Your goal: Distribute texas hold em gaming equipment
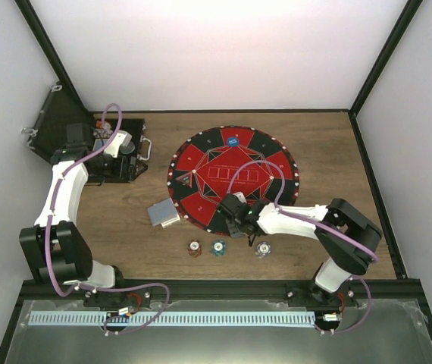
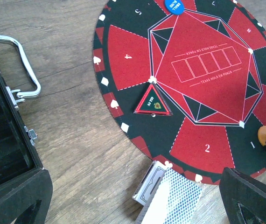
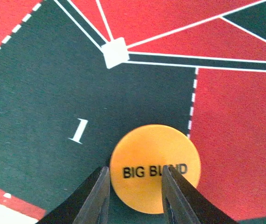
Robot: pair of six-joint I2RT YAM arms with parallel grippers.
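Wooden table [image 1: 125,227]. Black case [image 2: 4,154] stands open at the upper left of the top view. Round red-and-black mat [image 1: 201,163] lies at centre. Grey-blue-backed card deck [image 1: 162,214] sits at the mat's lower-left edge. Below the mat is a row of three chip stacks: brown stack [image 1: 194,248], teal stack [image 1: 218,247], white stack [image 1: 263,248].

Overhead camera sees the whole counter [image 1: 125,227]. Left wrist looks across the round mat [image 2: 207,107]; right wrist, very close, shares its near edge.
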